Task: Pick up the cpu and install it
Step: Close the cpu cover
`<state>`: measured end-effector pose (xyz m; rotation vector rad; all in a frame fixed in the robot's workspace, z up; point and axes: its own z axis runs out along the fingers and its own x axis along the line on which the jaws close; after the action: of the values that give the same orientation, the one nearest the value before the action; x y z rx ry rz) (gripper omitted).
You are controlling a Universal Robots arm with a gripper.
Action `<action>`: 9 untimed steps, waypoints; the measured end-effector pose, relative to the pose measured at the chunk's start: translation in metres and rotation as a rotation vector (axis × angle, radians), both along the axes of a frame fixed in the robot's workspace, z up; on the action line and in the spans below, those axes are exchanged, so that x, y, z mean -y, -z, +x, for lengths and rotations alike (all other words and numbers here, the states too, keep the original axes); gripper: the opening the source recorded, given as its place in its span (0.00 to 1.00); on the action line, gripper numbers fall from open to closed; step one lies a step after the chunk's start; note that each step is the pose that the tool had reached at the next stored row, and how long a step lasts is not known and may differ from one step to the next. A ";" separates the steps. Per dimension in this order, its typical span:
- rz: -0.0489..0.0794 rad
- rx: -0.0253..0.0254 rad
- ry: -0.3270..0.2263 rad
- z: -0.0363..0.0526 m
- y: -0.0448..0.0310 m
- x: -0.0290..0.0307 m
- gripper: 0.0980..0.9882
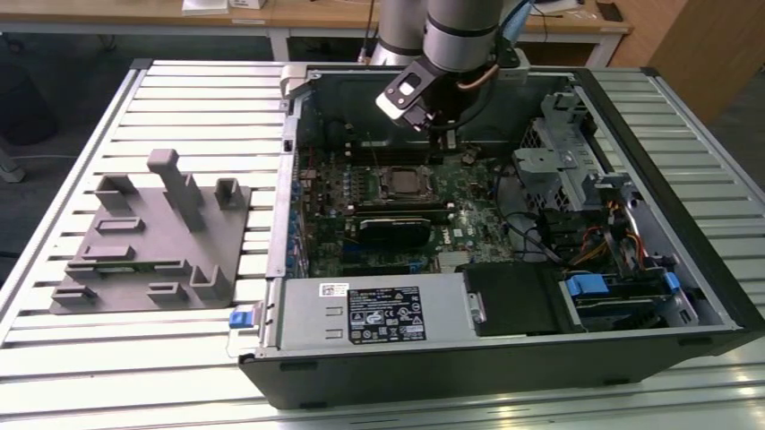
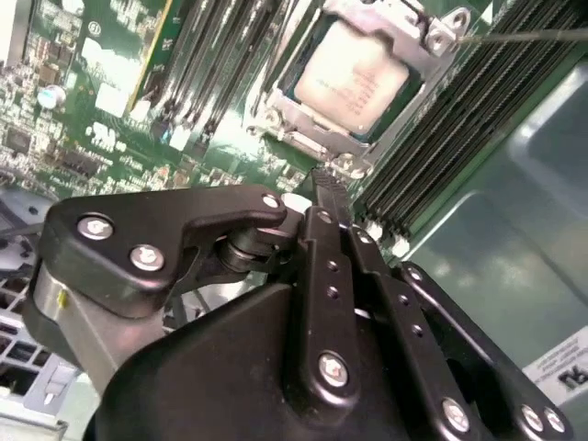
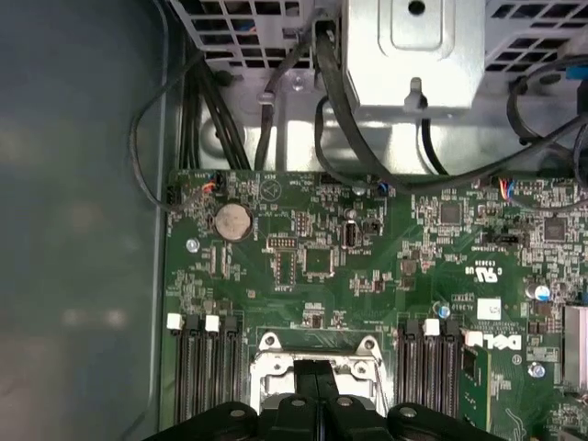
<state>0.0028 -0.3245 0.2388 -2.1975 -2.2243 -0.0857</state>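
We hold our gripper (image 2: 326, 184) clenched and empty, its tip hanging just off the rim of the socket frame (image 2: 292, 118). The cpu (image 2: 354, 78) lies flat inside that frame, hemmed by memory slots (image 2: 432, 138) on both sides. Past them rises the case wall (image 2: 514, 230).

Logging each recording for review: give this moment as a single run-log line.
cpu: lying in motherboard socket | gripper: shut, holding nothing, close to socket edge
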 end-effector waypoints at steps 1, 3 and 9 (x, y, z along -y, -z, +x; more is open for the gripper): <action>0.000 0.0000 0.000 -0.0027 0.0013 0.0003 0.01; 0.000 -0.0001 0.000 -0.0118 0.0040 0.0006 0.01; 0.000 -0.0001 0.000 -0.0340 0.0094 0.0007 0.01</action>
<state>-0.0312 -0.3252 0.2294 -2.1975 -2.2243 -0.0853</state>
